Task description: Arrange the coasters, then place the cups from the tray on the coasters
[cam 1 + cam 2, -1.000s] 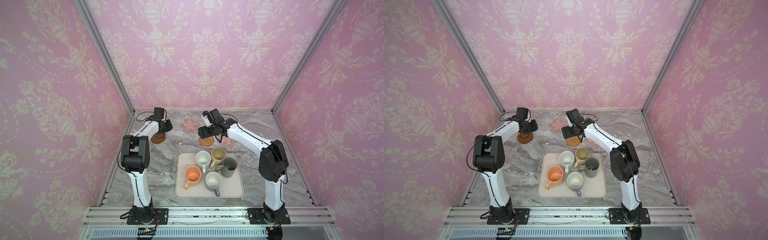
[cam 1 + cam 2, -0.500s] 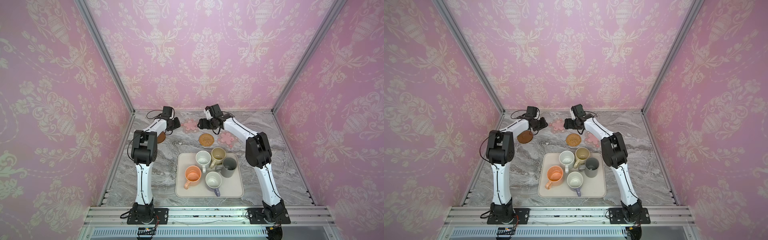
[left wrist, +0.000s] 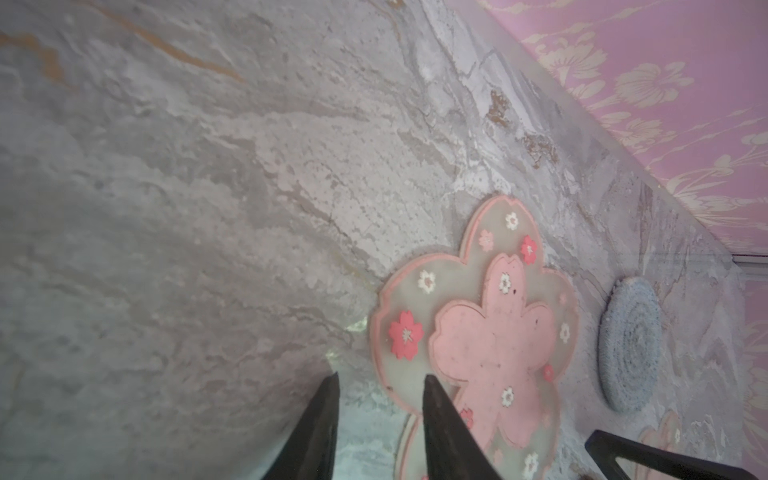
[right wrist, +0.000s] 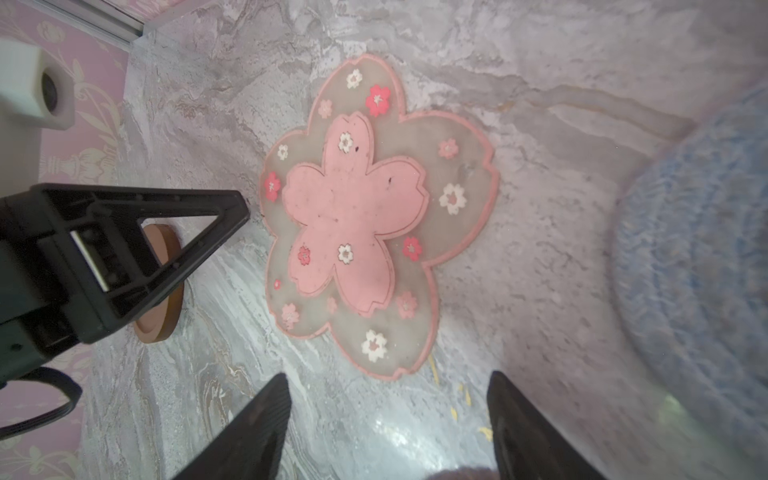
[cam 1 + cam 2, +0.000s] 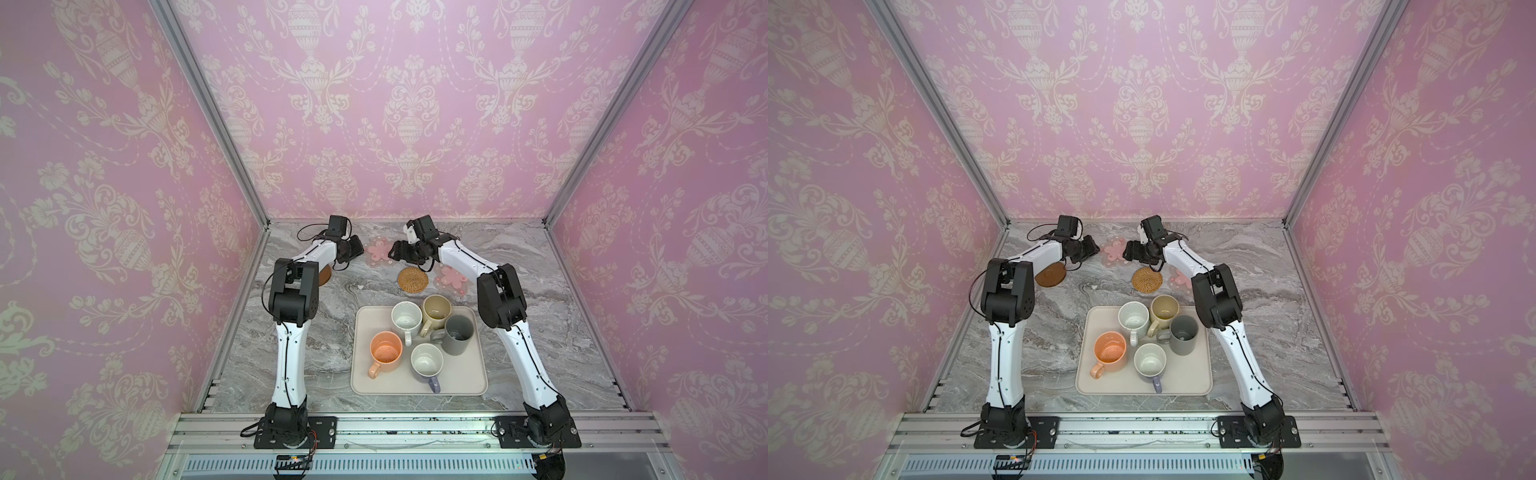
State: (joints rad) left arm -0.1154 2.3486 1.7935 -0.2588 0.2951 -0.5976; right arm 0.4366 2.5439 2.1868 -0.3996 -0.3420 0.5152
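Both arms have swung away from the brown coaster (image 5: pixel 1050 276) and rattan coaster (image 5: pixel 412 279) to the back of the bench. The left tool (image 3: pixel 380 419), tips slightly apart and empty, and the right tool (image 4: pixel 390 424), tips wide apart and empty, now flank the far flower coaster (image 5: pixel 379 250). Step in hand is judged to be coaster arranging, with all five cups (image 5: pixel 405 318) unmoved on the tray (image 5: pixel 465 380); the next move likely calls for one tool to nip that thin mat's edge while the other stands clear.
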